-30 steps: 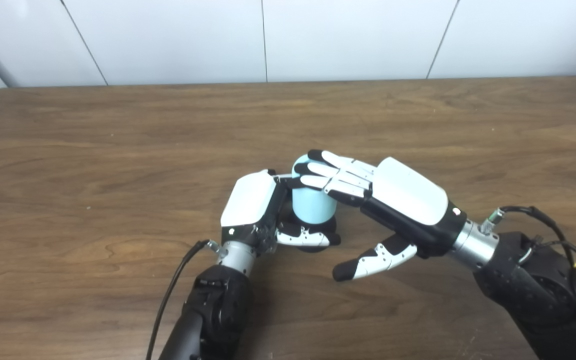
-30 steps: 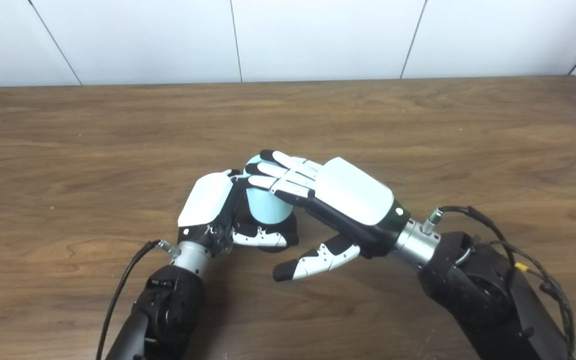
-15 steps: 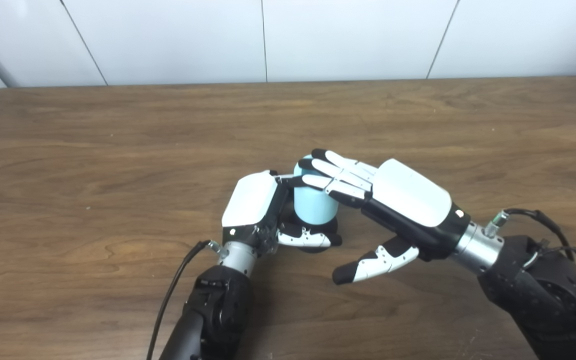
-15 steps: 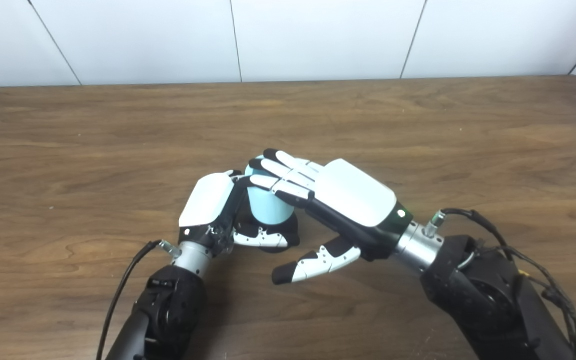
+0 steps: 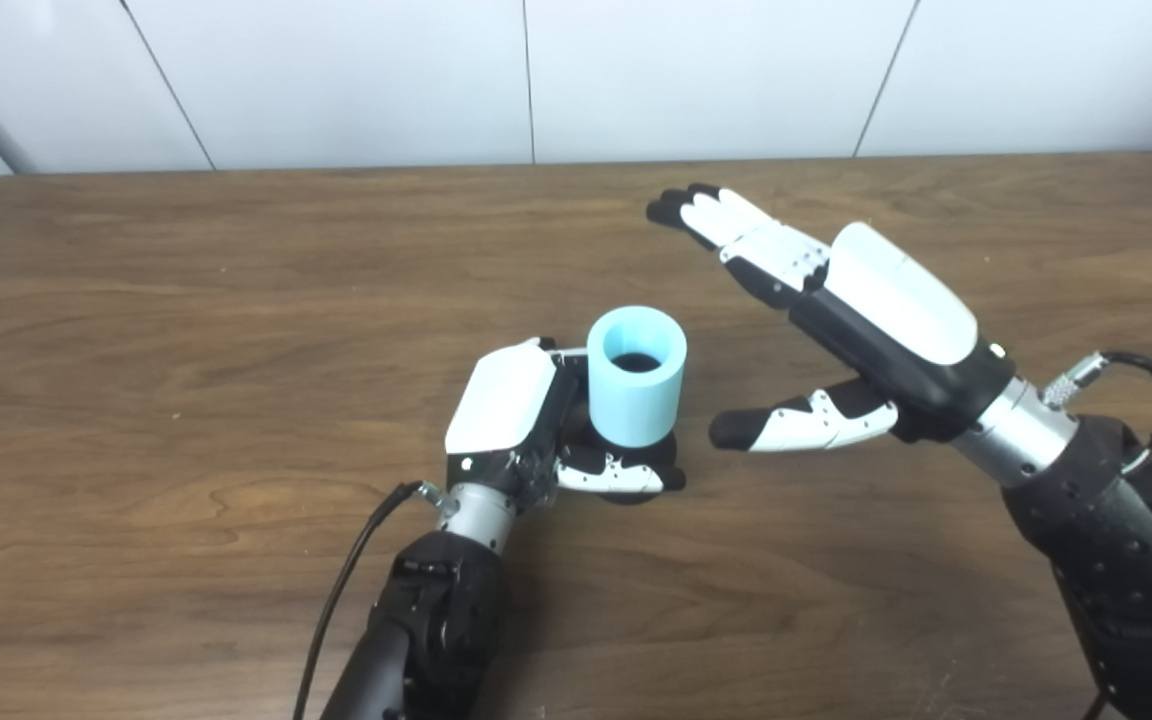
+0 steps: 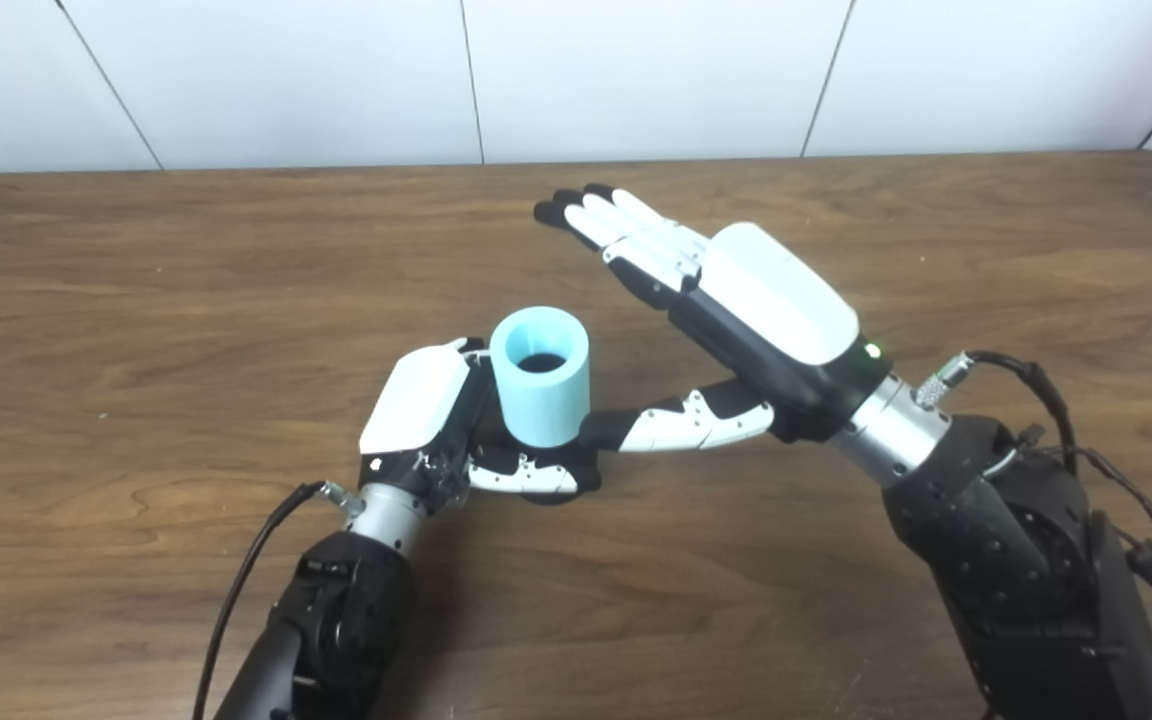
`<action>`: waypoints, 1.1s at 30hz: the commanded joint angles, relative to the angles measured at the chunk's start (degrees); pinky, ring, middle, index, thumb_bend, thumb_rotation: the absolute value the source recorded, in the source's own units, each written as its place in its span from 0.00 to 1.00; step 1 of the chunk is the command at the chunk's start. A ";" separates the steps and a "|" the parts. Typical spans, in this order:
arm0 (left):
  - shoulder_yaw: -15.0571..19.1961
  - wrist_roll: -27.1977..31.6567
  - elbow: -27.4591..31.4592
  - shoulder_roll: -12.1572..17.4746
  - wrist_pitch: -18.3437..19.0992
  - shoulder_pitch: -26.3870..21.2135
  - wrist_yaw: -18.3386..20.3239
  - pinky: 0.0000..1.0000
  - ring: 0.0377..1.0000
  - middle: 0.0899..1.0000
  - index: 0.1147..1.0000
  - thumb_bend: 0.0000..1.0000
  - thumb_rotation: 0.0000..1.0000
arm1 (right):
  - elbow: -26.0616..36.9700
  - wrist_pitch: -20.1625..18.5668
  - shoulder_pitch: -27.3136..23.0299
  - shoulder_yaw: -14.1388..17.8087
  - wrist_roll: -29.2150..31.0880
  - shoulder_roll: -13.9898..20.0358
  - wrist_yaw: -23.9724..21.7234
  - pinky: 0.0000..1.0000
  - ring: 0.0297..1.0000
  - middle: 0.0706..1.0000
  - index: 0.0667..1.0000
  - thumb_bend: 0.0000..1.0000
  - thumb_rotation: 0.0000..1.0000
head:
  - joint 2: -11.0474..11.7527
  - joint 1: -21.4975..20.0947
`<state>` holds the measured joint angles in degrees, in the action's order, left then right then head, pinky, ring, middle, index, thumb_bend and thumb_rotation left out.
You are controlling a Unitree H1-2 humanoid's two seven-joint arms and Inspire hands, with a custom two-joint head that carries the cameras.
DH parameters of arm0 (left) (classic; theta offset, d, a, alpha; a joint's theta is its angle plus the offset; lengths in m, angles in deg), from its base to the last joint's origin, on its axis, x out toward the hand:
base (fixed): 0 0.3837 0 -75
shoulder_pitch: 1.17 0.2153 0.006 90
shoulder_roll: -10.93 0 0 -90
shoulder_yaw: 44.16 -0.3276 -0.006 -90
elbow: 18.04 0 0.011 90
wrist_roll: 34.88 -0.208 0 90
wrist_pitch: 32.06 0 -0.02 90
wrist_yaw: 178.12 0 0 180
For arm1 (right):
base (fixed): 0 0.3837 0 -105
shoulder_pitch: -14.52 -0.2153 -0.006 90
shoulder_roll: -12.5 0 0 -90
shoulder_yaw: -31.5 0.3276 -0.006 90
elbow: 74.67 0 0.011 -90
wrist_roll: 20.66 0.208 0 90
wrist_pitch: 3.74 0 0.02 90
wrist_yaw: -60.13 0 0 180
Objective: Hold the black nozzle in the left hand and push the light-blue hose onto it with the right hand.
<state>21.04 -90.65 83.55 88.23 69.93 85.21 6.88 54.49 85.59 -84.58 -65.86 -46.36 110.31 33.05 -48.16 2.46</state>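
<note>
light-blue hose (image 5: 635,388) upright, open end up, dark bore showing, seated on black nozzle (image 5: 648,452) that my left hand (image 5: 526,420) grips at its base on the table (image 5: 186,330), my right hand (image 5: 836,300) spread wide, empty, off to the right, clear of it

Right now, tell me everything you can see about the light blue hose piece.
The light-blue hose is a short, thick-walled cylinder, matte and rubbery-looking, standing upright with its round opening facing up and a dark bore inside. It sits at the left hand, whose fingers wrap its base, where a black part, probably the nozzle, is mostly hidden. The right hand is open, up and to the right, not touching it. The wooden table lies below.
</note>
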 commanded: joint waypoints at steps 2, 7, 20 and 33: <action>-0.03 -0.11 -0.64 -0.06 0.03 -0.91 0.05 0.87 0.64 0.43 0.43 0.52 0.00 | 0.85 -0.08 -1.79 1.41 1.08 0.36 1.08 0.89 0.98 0.98 0.99 0.58 0.99 | -0.03 -0.10; 0.33 0.77 -0.84 0.69 -0.64 -1.79 0.06 0.89 0.61 0.43 0.44 0.52 0.00 | 0.08 -0.29 -0.78 2.11 1.83 0.24 1.47 0.89 0.97 0.97 0.98 0.58 0.99 | 0.03 -0.13; -0.04 -4.89 3.41 3.99 0.70 -6.42 6.63 1.00 0.94 0.94 0.89 1.00 0.29 | -2.84 0.12 -0.55 2.85 -0.98 0.46 2.01 0.89 0.98 0.97 0.99 0.58 1.00 | 0.66 0.79; 1.94 -4.57 5.33 6.39 -0.43 -9.34 8.26 1.00 1.00 1.00 0.98 1.00 0.36 | -4.02 0.26 -0.71 2.64 -0.93 -0.02 2.23 0.89 0.97 0.96 0.99 0.59 1.00 | 0.91 1.45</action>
<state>22.24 -94.46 86.60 94.41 70.54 78.20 16.02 50.18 84.66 -83.67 -63.94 -47.81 110.04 33.40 -47.29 3.69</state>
